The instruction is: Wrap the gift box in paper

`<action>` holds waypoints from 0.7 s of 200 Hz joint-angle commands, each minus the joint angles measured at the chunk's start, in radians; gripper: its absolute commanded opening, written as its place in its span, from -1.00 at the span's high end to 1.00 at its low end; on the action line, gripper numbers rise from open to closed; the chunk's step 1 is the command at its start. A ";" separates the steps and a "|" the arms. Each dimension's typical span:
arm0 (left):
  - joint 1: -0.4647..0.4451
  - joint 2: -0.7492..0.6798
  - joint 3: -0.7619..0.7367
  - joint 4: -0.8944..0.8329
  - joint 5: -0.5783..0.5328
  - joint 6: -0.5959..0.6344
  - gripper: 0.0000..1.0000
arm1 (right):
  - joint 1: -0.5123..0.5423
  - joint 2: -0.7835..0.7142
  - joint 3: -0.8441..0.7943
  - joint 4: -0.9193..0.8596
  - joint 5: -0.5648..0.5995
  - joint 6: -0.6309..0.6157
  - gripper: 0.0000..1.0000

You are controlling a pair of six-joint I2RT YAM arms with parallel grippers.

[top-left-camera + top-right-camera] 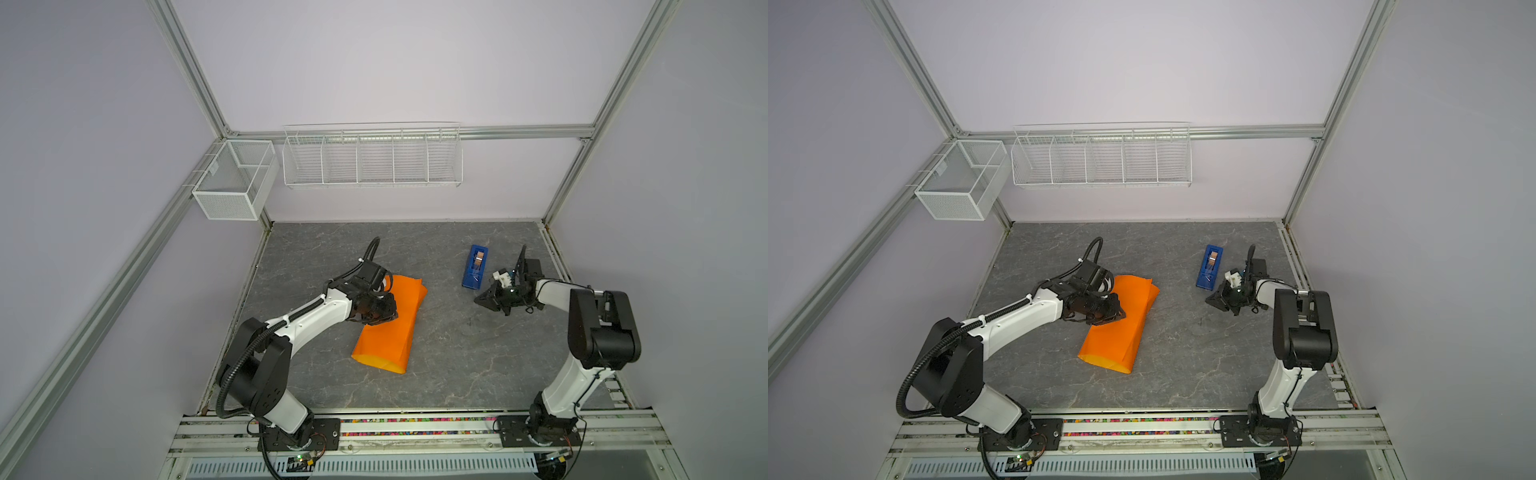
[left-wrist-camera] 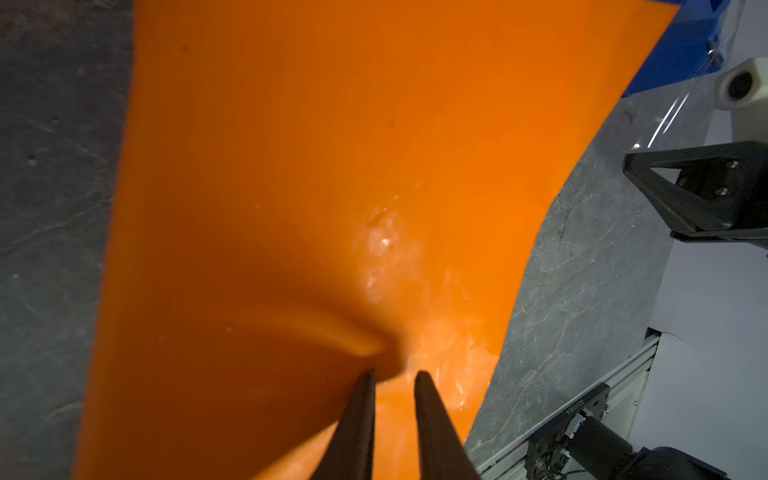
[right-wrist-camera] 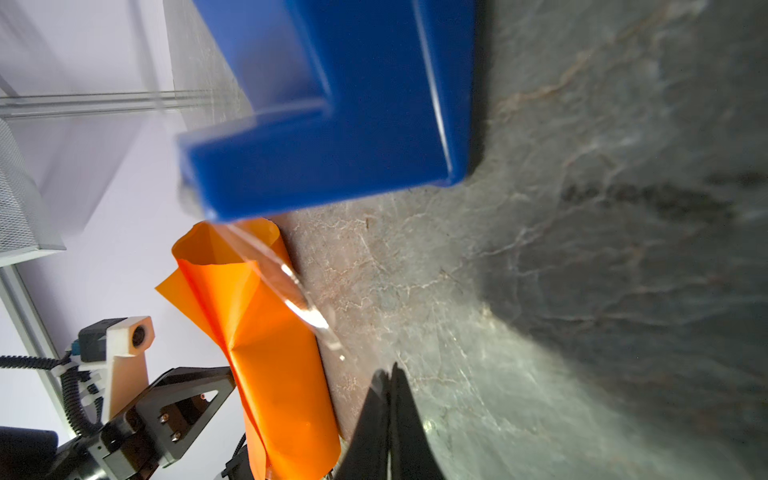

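So the paper (image 1: 390, 324) sits folded over left of middle on the desk (image 1: 457, 353) with the left hand (image 1: 384, 313) on top of its left edge, the tape dispenser (image 1: 475, 266) is off to the back right, right hand (image 1: 484, 299) just beside it.
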 commanded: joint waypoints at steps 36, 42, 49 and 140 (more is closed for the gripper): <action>-0.006 0.071 -0.060 -0.086 -0.056 0.001 0.60 | -0.001 0.042 -0.002 -0.155 0.068 -0.035 0.86; -0.006 0.069 -0.060 -0.085 -0.055 0.001 0.60 | -0.001 0.033 -0.004 -0.144 0.060 -0.034 0.86; -0.006 0.069 -0.062 -0.083 -0.055 0.000 0.60 | 0.004 0.014 -0.006 -0.139 0.065 -0.033 0.86; -0.005 0.062 -0.060 -0.085 -0.054 -0.002 0.60 | 0.320 -0.206 0.178 -0.360 -0.108 -0.189 0.86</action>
